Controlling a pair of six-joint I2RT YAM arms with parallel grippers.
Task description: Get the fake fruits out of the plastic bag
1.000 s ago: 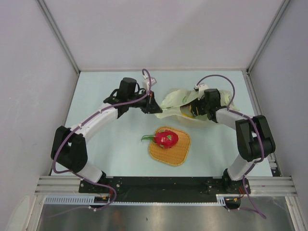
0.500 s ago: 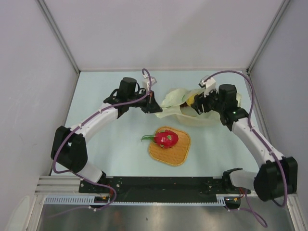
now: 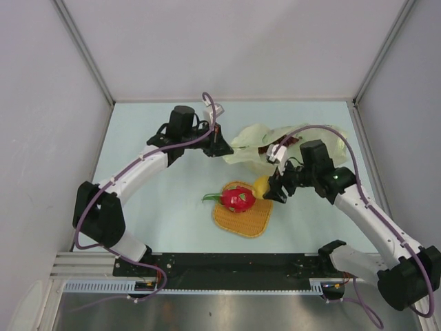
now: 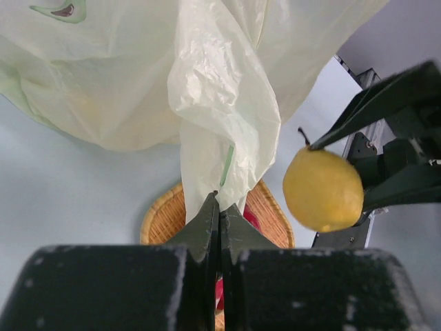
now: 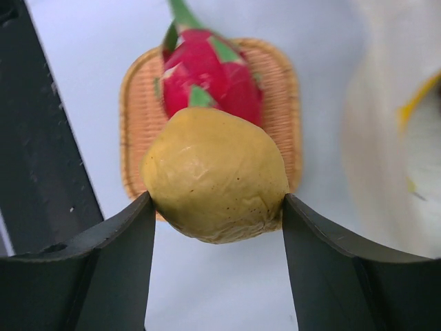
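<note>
The pale yellow-green plastic bag (image 3: 282, 141) lies crumpled at the back of the table. My left gripper (image 3: 222, 148) is shut on a fold of the bag (image 4: 220, 103) at its left edge and holds it up. My right gripper (image 3: 269, 190) is shut on a yellow pear-like fruit (image 3: 260, 184), held in the air just right of the mat; its fingers press both sides of the pear (image 5: 215, 176). The red dragon fruit (image 3: 238, 199) with green tips lies on the orange woven mat (image 3: 242, 219). Dark reddish things show through the bag's opening.
The mat (image 5: 138, 103) sits in the middle of the pale table, below and ahead of the held pear. Grey walls close in the table on the left, back and right. The arm bases stand at the near edge.
My right gripper has come out of the bag with the yellow pear and moved toward the near edge and left to the mat's right edge. The left gripper kept its pinch on the bag.
</note>
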